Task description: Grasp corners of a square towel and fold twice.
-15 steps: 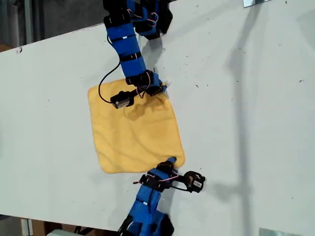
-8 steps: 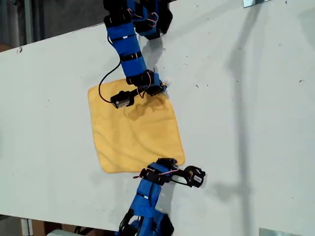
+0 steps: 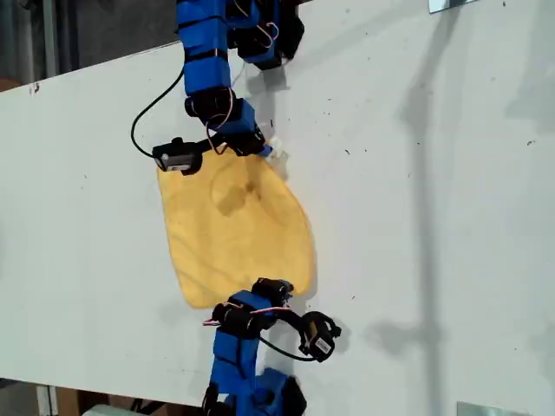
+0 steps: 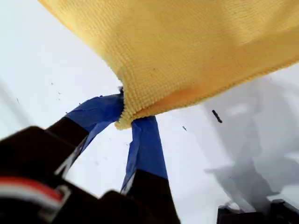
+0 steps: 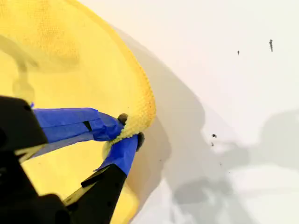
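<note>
The yellow towel point(image 3: 234, 234) lies on the white table point(image 3: 434, 217), with its edge on the exterior view's right lifted and bowed inward. My first gripper point(image 3: 279, 288) is on the arm at the exterior view's top. It is shut on the towel's far right corner, and the cloth point(image 4: 187, 46) hangs up from its blue-taped fingers point(image 4: 145, 140). My second gripper point(image 3: 264, 149) is on the arm at the exterior view's bottom. It is shut on the near right corner, with the towel point(image 5: 56, 46) spread beside it.
Both arm bases stand near the towel, one at the exterior view's top point(image 3: 260, 26) and one at its bottom point(image 3: 251, 394). Metal brackets sit at the exterior view's top right point(image 3: 451, 4) and bottom right point(image 3: 494, 409). Small dark specks point(image 3: 347, 152) dot the table.
Both grippers have risen and moved toward the exterior view's left, each pulling its corner along. The towel's right edge has lifted off the table and curved inward.
</note>
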